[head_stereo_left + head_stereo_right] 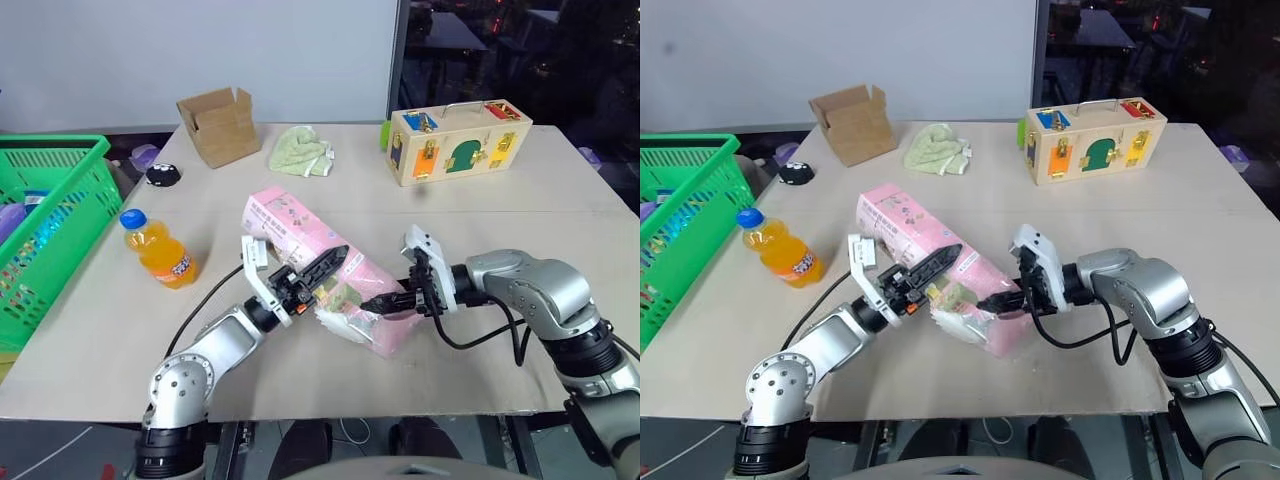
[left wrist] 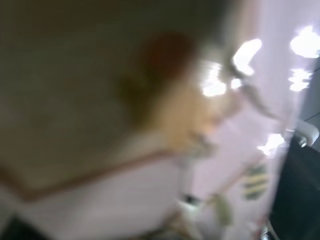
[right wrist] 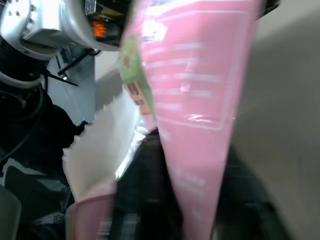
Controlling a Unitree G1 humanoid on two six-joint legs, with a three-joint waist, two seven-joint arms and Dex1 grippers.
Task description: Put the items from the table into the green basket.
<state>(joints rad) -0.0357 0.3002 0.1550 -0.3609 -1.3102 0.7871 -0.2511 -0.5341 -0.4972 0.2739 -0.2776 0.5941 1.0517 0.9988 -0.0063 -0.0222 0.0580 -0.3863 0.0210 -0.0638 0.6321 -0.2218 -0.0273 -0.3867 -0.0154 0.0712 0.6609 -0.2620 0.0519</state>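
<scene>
Handover of the pink carton (image 1: 300, 235) above the table (image 1: 560, 230). The carton, a long glossy pack with a crimped white near end, is held slantwise in the air above the table by my right gripper. My left gripper (image 1: 322, 272) lies over the carton's top face, fingers part-spread along it; whether they pinch the pack I cannot tell. My right gripper (image 1: 385, 298) meets the carton's near end from the opposite side, one finger at the crimp, the jaws closed on it and holding it up.

The orange-drink bottle (image 1: 160, 250) stands upright beyond the carton, toward the green basket (image 1: 75, 215), which sits at the table's edge on my left side and already holds a few packs.

Risks, as I judge them: the slick wrapper may slide from either gripper if one lets go before the other has closed; the pack could then drop flat or tip off the front edge. A swing toward the basket could also knock the bottle over.
</scene>
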